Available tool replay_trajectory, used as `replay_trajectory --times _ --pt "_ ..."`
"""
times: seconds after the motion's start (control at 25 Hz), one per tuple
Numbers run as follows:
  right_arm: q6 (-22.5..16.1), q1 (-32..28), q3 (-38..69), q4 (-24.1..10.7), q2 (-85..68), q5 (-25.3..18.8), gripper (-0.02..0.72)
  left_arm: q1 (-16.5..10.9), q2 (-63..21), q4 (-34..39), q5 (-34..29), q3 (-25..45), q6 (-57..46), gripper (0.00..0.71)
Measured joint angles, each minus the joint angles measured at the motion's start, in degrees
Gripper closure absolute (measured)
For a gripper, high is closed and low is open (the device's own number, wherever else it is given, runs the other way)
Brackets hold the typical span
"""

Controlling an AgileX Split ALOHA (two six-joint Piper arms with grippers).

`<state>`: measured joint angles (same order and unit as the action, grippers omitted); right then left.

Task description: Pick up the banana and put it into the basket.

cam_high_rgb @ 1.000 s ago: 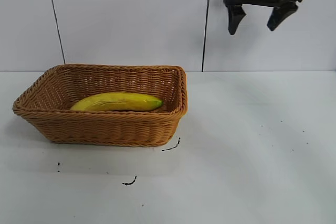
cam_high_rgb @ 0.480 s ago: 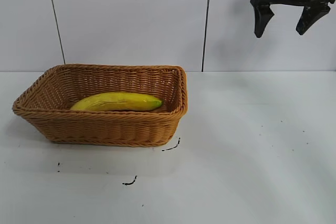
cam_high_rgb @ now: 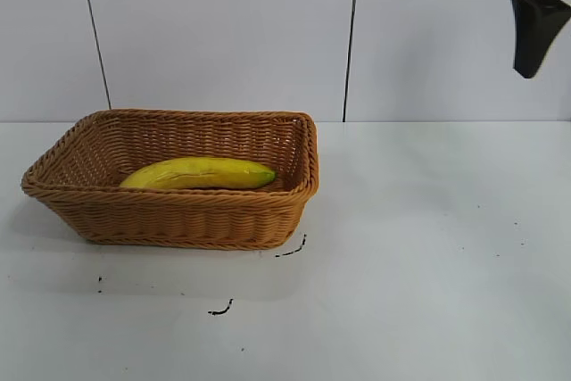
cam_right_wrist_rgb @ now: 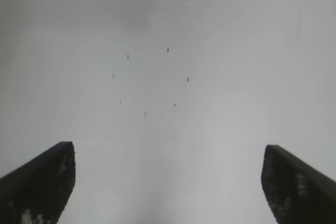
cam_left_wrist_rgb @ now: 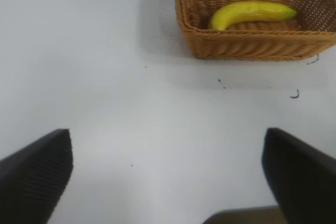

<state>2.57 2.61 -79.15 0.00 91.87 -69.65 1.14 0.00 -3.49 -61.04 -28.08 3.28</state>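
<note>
The yellow banana (cam_high_rgb: pixel 198 173) lies lengthwise inside the tan wicker basket (cam_high_rgb: pixel 178 220) at the left of the table. It also shows in the left wrist view (cam_left_wrist_rgb: pixel 252 13), inside the basket (cam_left_wrist_rgb: pixel 252 48). My right gripper (cam_high_rgb: pixel 538 37) hangs high at the far right edge of the exterior view, well away from the basket; only one finger shows there. In its own wrist view (cam_right_wrist_rgb: pixel 168 182) it is open and empty over bare table. My left gripper (cam_left_wrist_rgb: pixel 167 174) is open and empty, off to the side of the basket and out of the exterior view.
The white table (cam_high_rgb: pixel 428 247) has small dark marks, some near the basket's front corner (cam_high_rgb: pixel 291 250) and some at the front (cam_high_rgb: pixel 220 310). A light panelled wall (cam_high_rgb: pixel 223 33) stands behind.
My right gripper has moved to the right and slightly up, from above the table's middle right to the view's right edge. The banana and basket have not moved.
</note>
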Motion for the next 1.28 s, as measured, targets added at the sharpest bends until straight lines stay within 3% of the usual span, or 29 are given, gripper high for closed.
replay_trajectory --times 0.4,0.76,1.28 --pt "0.05 0.0 27.29 0.83 -28.17 0.37 0.014 0.0 0.0 0.0 0.0 0.0 0.0 0.015" --pt "0.11 0.0 48.4 0.83 -55.51 10.63 0.014 0.0 0.0 0.0 0.0 0.0 0.0 0.015" --pt "0.11 0.0 50.45 1.15 -81.72 11.24 0.014 0.0 0.0 0.0 0.0 0.0 0.0 0.015"
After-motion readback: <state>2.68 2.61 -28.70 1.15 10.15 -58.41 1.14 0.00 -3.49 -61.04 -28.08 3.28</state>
